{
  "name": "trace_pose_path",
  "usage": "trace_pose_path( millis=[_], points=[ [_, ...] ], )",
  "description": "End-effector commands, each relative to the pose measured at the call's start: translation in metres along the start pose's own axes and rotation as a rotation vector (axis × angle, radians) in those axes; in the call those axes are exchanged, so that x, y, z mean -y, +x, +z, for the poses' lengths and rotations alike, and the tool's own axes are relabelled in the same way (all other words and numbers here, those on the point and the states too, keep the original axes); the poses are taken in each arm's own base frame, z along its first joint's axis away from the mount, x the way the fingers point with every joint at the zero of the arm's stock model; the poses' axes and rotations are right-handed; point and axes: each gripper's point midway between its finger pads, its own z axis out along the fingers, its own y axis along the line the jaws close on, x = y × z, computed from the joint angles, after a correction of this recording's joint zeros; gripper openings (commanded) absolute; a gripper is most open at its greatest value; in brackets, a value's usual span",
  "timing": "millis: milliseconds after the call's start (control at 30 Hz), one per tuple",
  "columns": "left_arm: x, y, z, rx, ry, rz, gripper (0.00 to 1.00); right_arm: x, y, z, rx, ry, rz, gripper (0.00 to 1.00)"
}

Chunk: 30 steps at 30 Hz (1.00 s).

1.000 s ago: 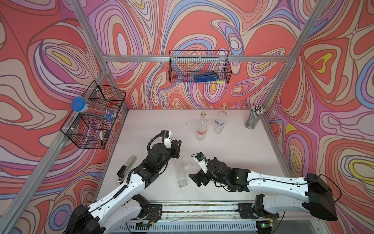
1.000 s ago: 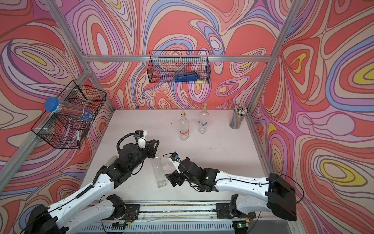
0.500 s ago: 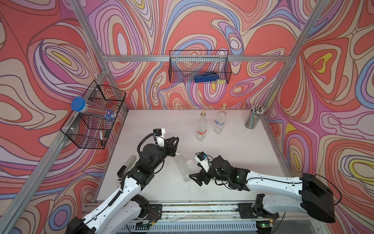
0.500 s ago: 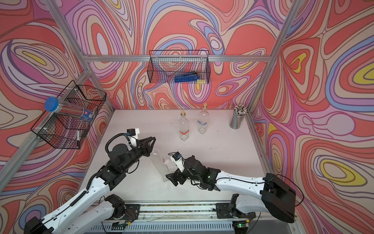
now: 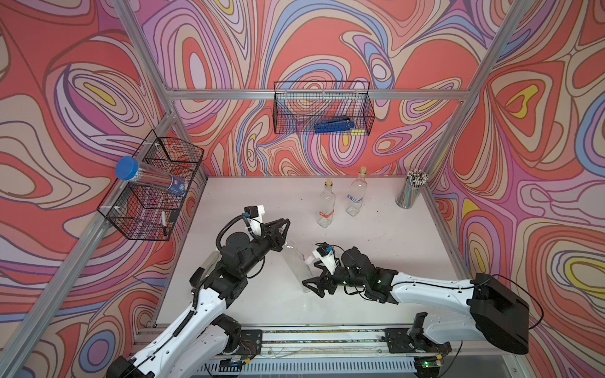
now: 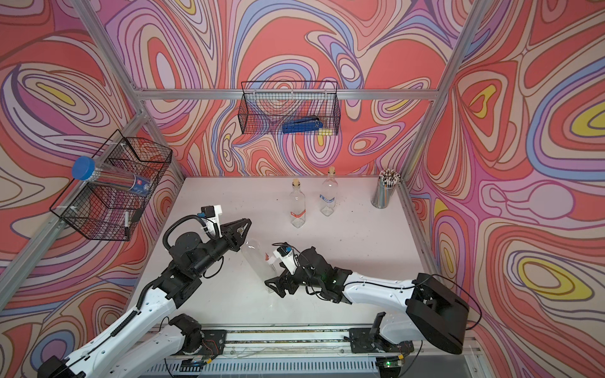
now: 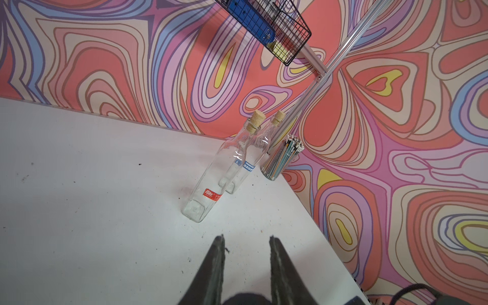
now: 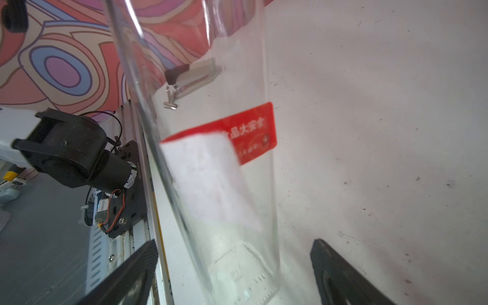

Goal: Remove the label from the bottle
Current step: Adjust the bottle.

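Observation:
A clear glass bottle [image 5: 298, 265] [image 6: 260, 265] leans at mid table, its top tipped toward the left arm. Its red label [image 8: 253, 132] has a white flap [image 8: 211, 184] peeled loose, which also shows in a top view [image 5: 307, 258]. My right gripper [image 5: 316, 283] [image 8: 235, 264] is wide open, with its fingers on either side of the bottle's base and clear of the glass. My left gripper [image 5: 281, 225] [image 7: 247, 237] holds the bottle by its neck. Its jaws stand a little apart, with the bottle's neck between them.
Two corked bottles [image 5: 326, 206] [image 5: 357, 196] and a cup of pencils [image 5: 411, 189] stand at the back right. Wire baskets hang on the left wall [image 5: 150, 186] and the back wall [image 5: 322, 108]. A rail runs along the table's front edge [image 5: 294, 330].
The bottle has gone from upright to leaning, its top tipping left. The left arm's wrist has swung left and risen. The right gripper has stayed open at the bottle's base.

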Motion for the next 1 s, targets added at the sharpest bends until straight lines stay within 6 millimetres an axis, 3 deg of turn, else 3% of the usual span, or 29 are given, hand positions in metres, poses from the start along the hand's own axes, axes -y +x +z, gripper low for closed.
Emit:
trace_pose_path(
  millis=[0,300,433,667,933,967],
  points=[
    [0.042,-0.052,-0.011,0.15,0.152,-0.033,0.0,-0.009,-0.003,0.002,0.013,-0.062,-0.002,0.94],
    [0.054,-0.06,-0.011,0.162,0.216,-0.066,0.0,-0.015,-0.012,0.001,0.037,-0.104,-0.013,0.89],
    [0.053,-0.06,-0.008,0.169,0.232,-0.089,0.0,-0.018,-0.016,0.002,0.044,-0.121,-0.019,0.71],
    [0.049,-0.055,-0.004,0.155,0.224,-0.097,0.0,-0.016,-0.024,-0.009,0.079,-0.088,-0.025,0.51],
    [0.038,-0.046,0.003,0.138,0.202,-0.117,0.0,-0.011,-0.033,-0.017,0.086,-0.036,-0.043,0.01],
    [0.037,-0.045,0.004,0.135,0.198,-0.119,0.0,-0.01,-0.034,-0.017,0.084,-0.025,-0.046,0.0]
  ],
)
